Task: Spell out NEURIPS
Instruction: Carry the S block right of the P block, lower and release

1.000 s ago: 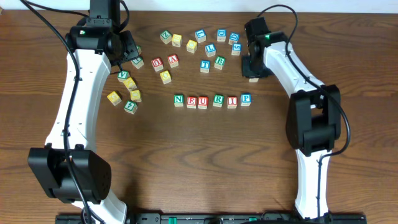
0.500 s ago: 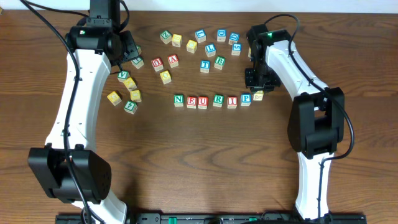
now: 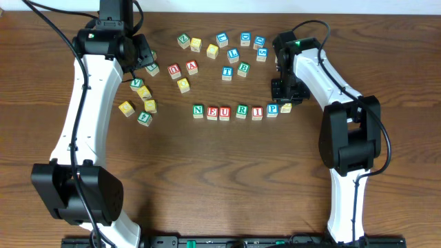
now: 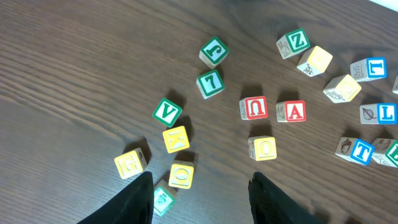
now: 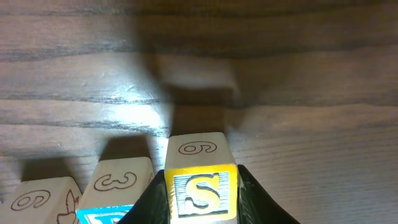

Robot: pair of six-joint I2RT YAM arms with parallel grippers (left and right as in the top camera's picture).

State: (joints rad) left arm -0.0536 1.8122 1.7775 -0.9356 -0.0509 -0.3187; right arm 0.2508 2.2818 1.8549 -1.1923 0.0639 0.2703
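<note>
Right gripper [image 5: 201, 198] pinches the yellow S cube [image 3: 286, 107] at centre-right of the overhead frame, just right of the blue P cube [image 3: 272, 109] ending the row [image 3: 234, 111]; best to set it level, in line, snug beside P, then release gently

Two matching robot arms, the left arm [image 3: 83, 131] and right arm [image 3: 324, 72], have smooth white shell links joined by bulky black housings. Thin black cables [image 3: 84, 89] loop along each, and a small green light [image 3: 298, 41] glows on a black joint of the right arm. The left gripper [image 4: 200, 186] and right gripper [image 5: 201, 182] are matte black.
</note>
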